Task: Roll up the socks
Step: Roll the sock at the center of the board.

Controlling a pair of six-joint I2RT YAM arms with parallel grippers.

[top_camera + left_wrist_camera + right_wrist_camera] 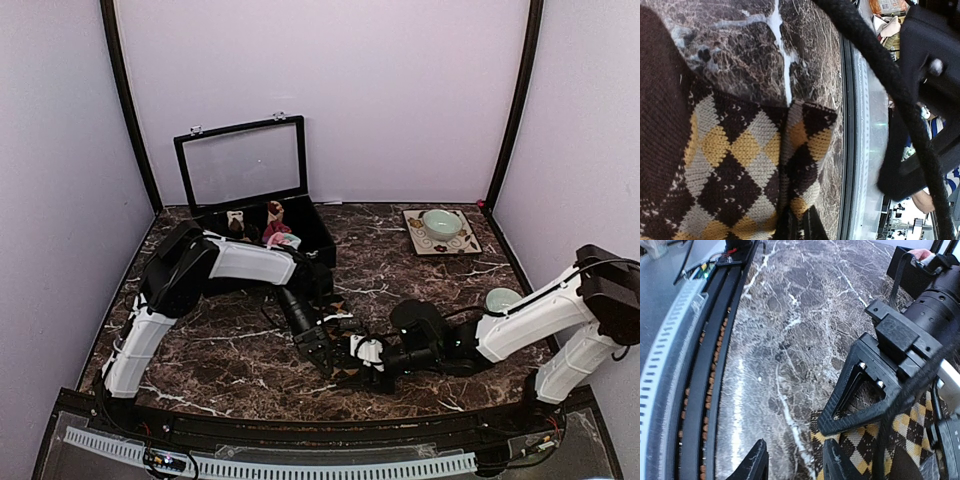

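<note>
Two grippers at argyle sock (735, 165): my left gripper (796, 227) clamps it; right gripper (795, 457) parted, sock edge just beside one finger.

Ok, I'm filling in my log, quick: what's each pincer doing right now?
Left pincer: closed on the dark brown sock with tan diamond checks.
Right pincer: open, holding nothing.

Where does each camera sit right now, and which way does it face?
Top external: above and behind the bases, facing down over the marble table; both arms show.
Left wrist: just over the diamond-check sock, facing the front rail; its fingers barely show.
Right wrist: low, facing along the table; own right gripper at bottom, left gripper ahead.
Shared: both wrist views show the sock and rail.
</note>
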